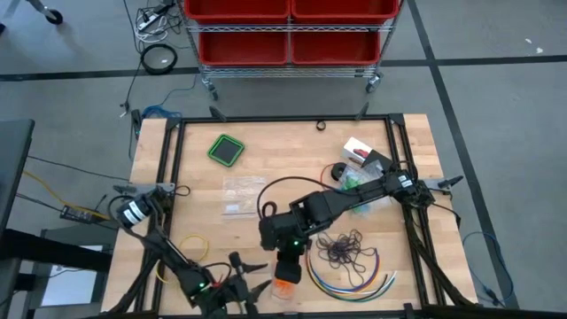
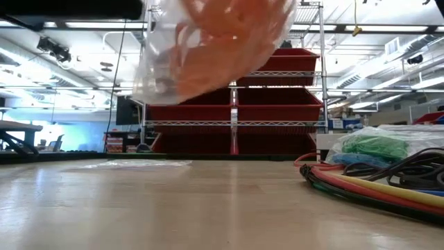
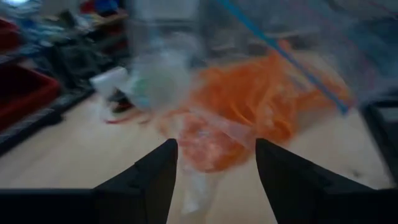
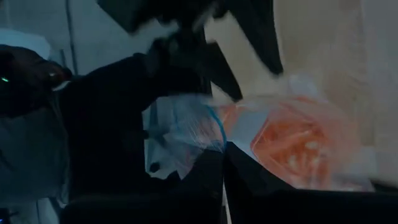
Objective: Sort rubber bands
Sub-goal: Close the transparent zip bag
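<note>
A clear zip bag [image 1: 283,288] with a bunch of orange rubber bands [image 4: 292,143] hangs near the table's front edge, clear of the tabletop in the low view [image 2: 208,48]. My right gripper [image 1: 283,264] is shut on its top. My left gripper [image 1: 251,276] stands open just left of the bag, pointing roughly level at it, with the orange bunch [image 3: 211,143] ahead between its fingers. A loose tangle of dark purple rubber bands [image 1: 341,248] lies on the table to the right. Green rubber bands in a bag [image 1: 354,182] lie farther back. My right gripper pinches the bag's top edge [image 4: 214,127], by its blue zip line, between its two shut fingers, slanting down from above. The bag hangs below the fingers with the orange bunch sagging in its bottom, lifted clear of the table. Whether my left gripper touches the bag, I cannot tell.
Long multicoloured cables [image 1: 354,279] curve at the front right. Empty clear bags [image 1: 241,188] lie mid-table, a green square lid [image 1: 226,149] at the back left, a yellow ring [image 1: 190,244] at the front left. Red bins [image 1: 288,27] stand beyond the far edge.
</note>
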### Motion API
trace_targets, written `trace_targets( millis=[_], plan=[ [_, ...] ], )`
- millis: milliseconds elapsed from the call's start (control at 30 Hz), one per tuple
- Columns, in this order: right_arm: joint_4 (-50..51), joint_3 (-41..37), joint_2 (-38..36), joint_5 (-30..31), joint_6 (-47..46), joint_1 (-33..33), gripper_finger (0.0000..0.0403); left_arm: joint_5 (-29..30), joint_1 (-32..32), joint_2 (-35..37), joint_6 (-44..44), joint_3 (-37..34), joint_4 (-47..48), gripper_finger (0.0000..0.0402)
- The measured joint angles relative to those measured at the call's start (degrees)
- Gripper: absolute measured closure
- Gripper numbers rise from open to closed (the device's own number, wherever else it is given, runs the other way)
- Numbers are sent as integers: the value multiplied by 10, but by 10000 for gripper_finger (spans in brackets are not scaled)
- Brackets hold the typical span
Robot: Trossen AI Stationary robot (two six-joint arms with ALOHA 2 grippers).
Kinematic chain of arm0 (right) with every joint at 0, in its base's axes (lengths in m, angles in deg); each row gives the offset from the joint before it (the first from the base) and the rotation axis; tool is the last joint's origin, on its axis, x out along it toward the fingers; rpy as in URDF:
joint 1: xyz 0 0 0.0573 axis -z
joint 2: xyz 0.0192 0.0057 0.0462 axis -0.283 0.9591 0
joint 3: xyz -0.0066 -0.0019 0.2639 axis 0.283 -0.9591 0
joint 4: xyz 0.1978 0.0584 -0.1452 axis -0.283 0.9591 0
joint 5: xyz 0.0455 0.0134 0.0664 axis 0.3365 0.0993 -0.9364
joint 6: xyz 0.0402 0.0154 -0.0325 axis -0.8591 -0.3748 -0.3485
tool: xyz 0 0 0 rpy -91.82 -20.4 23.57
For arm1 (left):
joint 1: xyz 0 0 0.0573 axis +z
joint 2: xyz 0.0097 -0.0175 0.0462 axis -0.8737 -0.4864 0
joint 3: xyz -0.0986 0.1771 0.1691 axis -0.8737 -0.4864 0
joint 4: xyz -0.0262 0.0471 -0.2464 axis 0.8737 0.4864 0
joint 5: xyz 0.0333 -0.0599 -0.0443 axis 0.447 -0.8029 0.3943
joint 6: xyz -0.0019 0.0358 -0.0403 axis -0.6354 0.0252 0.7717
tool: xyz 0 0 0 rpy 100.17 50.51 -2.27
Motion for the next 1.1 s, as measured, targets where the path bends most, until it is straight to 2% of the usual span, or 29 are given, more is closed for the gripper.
trace_targets(
  millis=[67,233,933,1100],
  plan=[
    [-14,0,0,-5,-1,2,403,-31,7,0,2,0,-1,178],
    [-23,0,0,-7,-1,4,403,-47,13,0,3,0,-1,178],
    [17,0,0,9,-5,28,403,-47,-2,0,-35,0,-31,178],
    [17,0,0,9,-1,31,403,-20,-1,0,-41,0,-32,178]
  ],
)
